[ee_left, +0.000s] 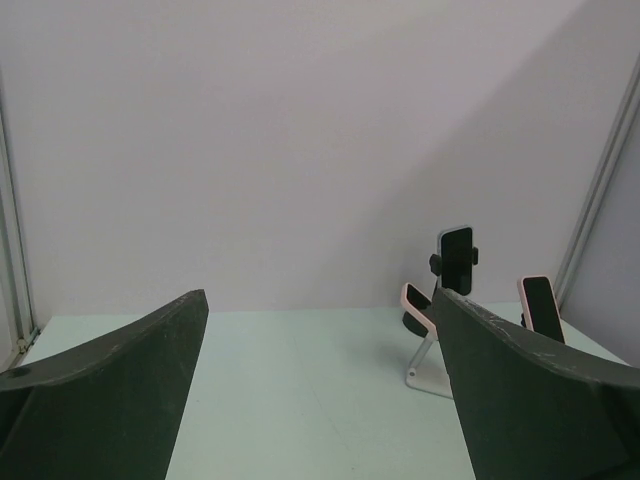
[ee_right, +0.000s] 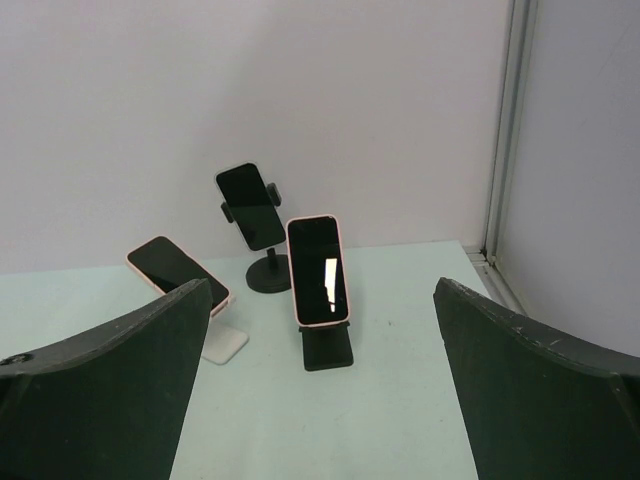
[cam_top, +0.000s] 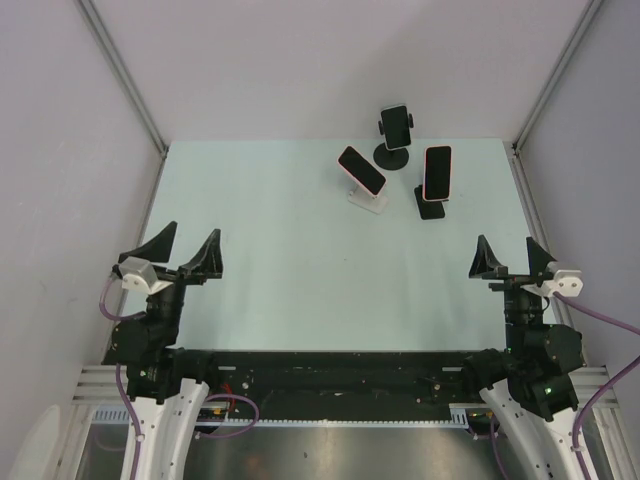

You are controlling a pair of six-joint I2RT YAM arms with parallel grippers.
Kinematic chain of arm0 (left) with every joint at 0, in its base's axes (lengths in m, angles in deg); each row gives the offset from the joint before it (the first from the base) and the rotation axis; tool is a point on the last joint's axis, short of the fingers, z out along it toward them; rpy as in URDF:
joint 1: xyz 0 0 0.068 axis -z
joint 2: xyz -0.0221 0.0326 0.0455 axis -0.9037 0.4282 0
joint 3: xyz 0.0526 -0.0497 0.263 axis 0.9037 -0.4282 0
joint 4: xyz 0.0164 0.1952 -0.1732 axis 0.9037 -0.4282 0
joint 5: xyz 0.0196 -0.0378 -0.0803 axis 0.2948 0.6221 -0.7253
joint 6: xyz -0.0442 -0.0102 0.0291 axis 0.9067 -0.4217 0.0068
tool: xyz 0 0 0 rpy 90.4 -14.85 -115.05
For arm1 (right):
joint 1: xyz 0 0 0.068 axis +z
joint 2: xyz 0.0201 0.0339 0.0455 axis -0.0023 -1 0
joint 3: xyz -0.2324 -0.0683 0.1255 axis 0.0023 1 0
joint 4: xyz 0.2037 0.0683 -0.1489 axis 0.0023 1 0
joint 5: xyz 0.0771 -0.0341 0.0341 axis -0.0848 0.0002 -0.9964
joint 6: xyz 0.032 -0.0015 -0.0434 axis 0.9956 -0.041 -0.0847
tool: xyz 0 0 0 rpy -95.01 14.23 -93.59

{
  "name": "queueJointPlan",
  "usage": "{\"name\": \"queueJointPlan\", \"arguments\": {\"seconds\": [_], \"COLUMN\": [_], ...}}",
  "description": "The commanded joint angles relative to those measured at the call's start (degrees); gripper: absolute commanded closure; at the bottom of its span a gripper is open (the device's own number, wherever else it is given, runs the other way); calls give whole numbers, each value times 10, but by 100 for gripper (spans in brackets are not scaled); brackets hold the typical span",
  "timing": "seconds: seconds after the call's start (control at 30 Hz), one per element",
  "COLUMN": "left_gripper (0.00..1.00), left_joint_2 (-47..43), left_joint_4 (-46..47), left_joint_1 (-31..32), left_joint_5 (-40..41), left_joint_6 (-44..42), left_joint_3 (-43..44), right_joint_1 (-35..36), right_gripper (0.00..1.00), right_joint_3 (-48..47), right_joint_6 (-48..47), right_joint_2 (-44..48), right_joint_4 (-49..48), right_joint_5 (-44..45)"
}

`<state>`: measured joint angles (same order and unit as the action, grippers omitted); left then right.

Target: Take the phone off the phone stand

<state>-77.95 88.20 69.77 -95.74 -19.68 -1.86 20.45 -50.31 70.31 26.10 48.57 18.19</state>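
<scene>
Mint-green table, seen from the near side behind the arm bases. Three phones sit on three stands, clustered at about 1 o'clock from table centre in the overhead view.

- Pink-cased phone on black wedge stand: near upright, long axis vertical with a slight lean back. Its screen faces the near edge.
- Tilted phone on white stand: reclined, long axis running 10-to-4 o'clock overhead.
- Clamped phone on round-base stand: farthest back, gripped at its side edges by the stand's arms.

The task sentence does not name which phone is meant, and the pictures do not settle it.

Left gripper: jaws spread wide, nothing between them. Right gripper: the same, released and empty. Both hang near the near edge, well apart from the cluster.

Key relation: from the right gripper the pink-cased phone lies at about 11 o'clock and is the closest of the three. From the left gripper the whole cluster lies at about 2 o'clock, across most of the table. The right arm is clearly nearer.

Judgement: the reach has not begun. The right arm looks the likely one to go. With the pink-cased phone's long axis upright, a pinch across its narrow sides and a lift along that axis would suit. The neighbouring stands are close, so a wide approach risks knocking one.
</scene>
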Motion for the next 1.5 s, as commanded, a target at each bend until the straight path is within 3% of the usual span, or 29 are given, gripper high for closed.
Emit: {"name": "queueJointPlan", "arguments": {"seconds": [0.0,0.33,0.53,0.83,1.17,1.33,1.47], "left_gripper": [0,0,0,0,0,0,0], "left_joint_2": [-8,-10,-19,-37,-50,-46,-37], "left_joint_4": [2,-2,-20,-30,-39,-40,-40], "left_joint_1": [2,10,41,107,138,139,139], "left_joint_5": [9,26,61,89,110,120,120], "left_joint_6": [2,5,1,1,-12,-19,-19], "left_joint_3": [16,16,20,21,21,21,20], "right_joint_1": [-5,-30,-30,-33,-92,-184,-214], "right_gripper": [0,0,0,0,0,0,0], "right_joint_3": [-15,-14,-29,-142,-281,-332,-369], "right_joint_6": [-4,31,39,114,144,206,199], "right_joint_2": [4,-20,-89,-341,-592,-685,-763], "right_joint_4": [-3,-30,-27,-51,-78,-81,-86], "right_joint_5": [-9,0,-19,58,-31,-139,-224]}}
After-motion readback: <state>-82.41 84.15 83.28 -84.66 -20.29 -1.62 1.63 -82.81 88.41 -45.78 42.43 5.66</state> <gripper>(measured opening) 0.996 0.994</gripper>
